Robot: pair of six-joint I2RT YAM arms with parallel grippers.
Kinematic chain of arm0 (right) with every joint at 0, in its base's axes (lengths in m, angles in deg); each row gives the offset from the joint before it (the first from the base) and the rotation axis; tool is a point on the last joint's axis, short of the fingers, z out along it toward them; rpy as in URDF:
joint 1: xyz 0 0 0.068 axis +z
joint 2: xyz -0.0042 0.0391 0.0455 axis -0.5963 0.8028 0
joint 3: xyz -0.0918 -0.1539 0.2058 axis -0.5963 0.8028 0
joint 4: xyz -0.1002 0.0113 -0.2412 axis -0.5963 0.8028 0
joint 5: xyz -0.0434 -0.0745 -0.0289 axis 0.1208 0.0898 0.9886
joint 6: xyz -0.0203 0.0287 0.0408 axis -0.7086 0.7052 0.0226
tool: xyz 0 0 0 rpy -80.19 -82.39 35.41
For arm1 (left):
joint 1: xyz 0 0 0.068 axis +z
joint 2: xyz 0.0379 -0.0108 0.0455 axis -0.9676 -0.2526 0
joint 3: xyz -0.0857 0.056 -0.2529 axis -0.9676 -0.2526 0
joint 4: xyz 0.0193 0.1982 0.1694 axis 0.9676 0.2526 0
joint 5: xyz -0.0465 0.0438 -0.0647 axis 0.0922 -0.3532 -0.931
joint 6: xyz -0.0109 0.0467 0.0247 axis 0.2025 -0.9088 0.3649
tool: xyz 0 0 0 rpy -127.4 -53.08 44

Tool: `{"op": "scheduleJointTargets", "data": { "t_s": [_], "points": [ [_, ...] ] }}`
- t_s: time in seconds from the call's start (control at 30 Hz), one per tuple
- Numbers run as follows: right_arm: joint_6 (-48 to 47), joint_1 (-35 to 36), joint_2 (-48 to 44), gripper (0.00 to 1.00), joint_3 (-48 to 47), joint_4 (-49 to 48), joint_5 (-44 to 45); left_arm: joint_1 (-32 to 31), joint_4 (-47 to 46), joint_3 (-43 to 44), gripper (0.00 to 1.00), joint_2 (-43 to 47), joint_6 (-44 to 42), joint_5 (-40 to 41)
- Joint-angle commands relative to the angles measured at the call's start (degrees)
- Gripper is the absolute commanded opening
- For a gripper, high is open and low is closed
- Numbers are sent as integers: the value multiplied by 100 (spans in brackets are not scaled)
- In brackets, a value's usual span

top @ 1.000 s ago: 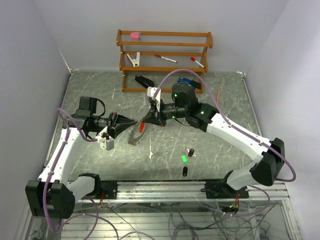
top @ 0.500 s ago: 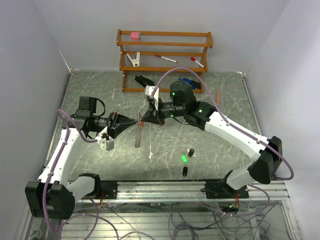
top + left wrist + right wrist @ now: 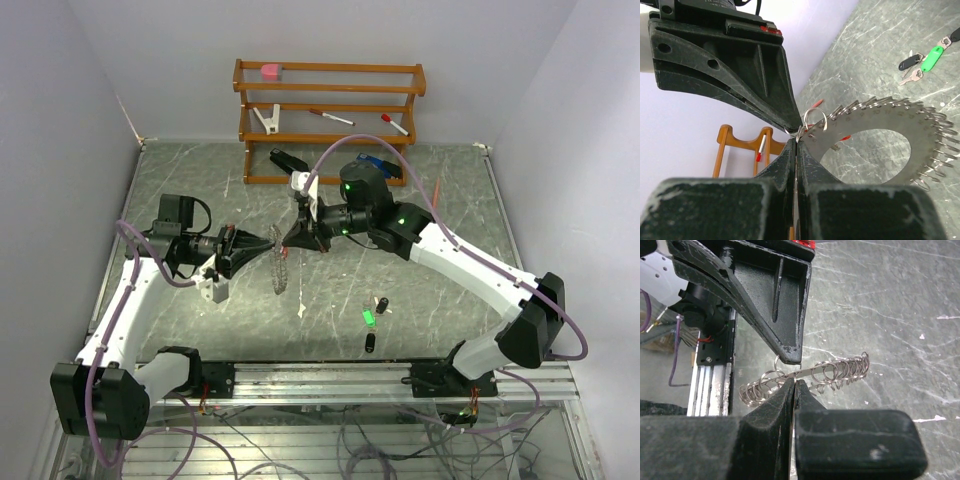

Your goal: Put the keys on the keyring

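The keyring (image 3: 278, 268) is a flat silvery ring with several small wire loops along its rim. It is held above the table and also shows in the left wrist view (image 3: 930, 150) and edge-on in the right wrist view (image 3: 840, 371). My left gripper (image 3: 268, 243) (image 3: 797, 141) is shut on its rim. My right gripper (image 3: 285, 242) (image 3: 794, 383) is shut tip to tip with the left one at that rim. The red key (image 3: 845, 137) hangs behind the ring. A green key (image 3: 368, 318) (image 3: 931, 57) and two black keys (image 3: 382, 304) (image 3: 369, 343) lie on the table.
A wooden rack (image 3: 330, 110) at the back holds red-capped markers, a white clip and a pink block. A black tool (image 3: 288, 160) and a blue object (image 3: 378, 165) lie in front of it. A white scrap (image 3: 301, 311) lies left of the keys.
My right gripper has barely moved and is still at the left gripper's tip. The keyring has turned under the two tips. The keys on the table have not moved.
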Motion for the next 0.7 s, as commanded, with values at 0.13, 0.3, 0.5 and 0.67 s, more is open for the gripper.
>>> {"op": "scheduleJointTargets", "data": {
  "t_s": [0.13, 0.3, 0.5, 0.67],
  "points": [
    [150, -12, -110, 0, -251, 23, -253, -35, -323, -94, 7, 51, -3797, -530],
    [172, -6, -115, 0, -218, 65, -275, -35, -362, -77, 7, 26, -3747, -515],
    [207, -6, -147, 0, -219, 143, -241, -35, -400, -47, 7, -8, -3743, -416],
    [333, 9, -136, 0, -247, 153, -239, -35, -398, -72, 7, 2, -3751, -241]
  ]
}}
